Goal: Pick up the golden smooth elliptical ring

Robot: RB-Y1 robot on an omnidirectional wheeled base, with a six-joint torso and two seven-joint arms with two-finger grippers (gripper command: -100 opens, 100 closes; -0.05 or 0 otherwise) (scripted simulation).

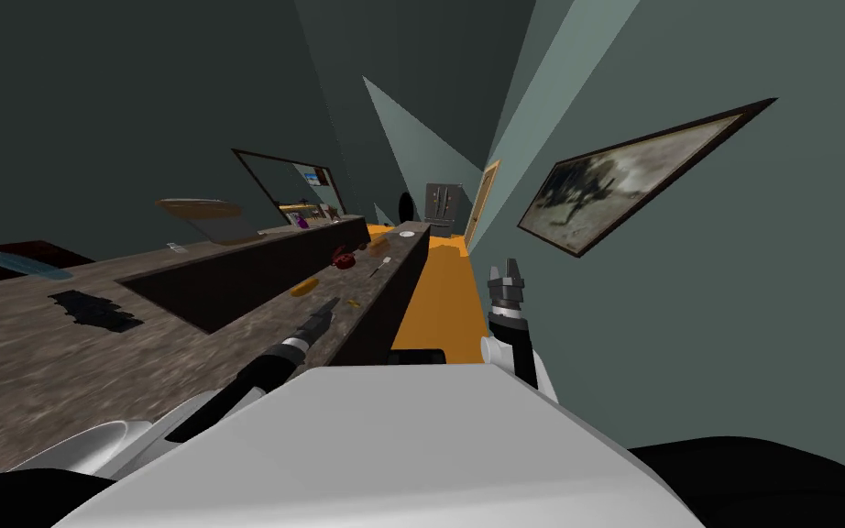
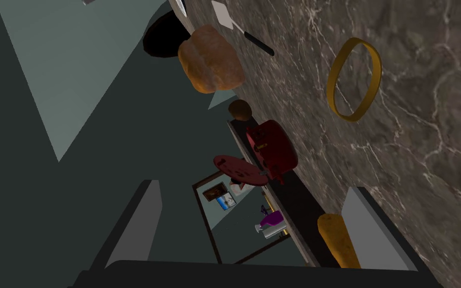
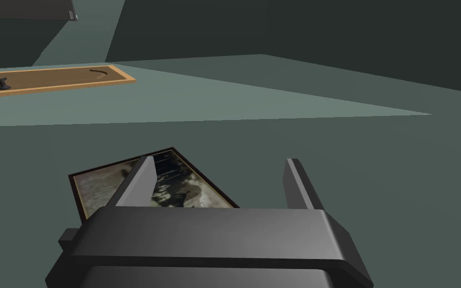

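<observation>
The golden ring [image 2: 330,90] lies flat on the brown marbled counter [image 2: 424,140]. It is a smooth oval band. My left gripper [image 2: 254,220] hovers low over the counter, open, with nothing between its fingers. The ring sits a short way beyond one fingertip, off to that side rather than between the fingers. In the head view the left gripper [image 1: 327,307] reaches out over the counter [image 1: 27,348], and the ring [image 1: 354,302] is a small gold speck just past it. My right gripper [image 1: 507,275] is raised beside my chest, open and holding nothing [image 3: 219,185].
Past the ring lie a red pot [image 2: 272,145] with its lid [image 2: 237,170] beside it, a bread loaf [image 2: 209,60], a spatula [image 2: 244,32] and an orange-brown oblong [image 2: 337,240] near my finger. The dark upright face of a raised ledge runs along the counter. Orange floor [image 1: 430,293] lies to its right.
</observation>
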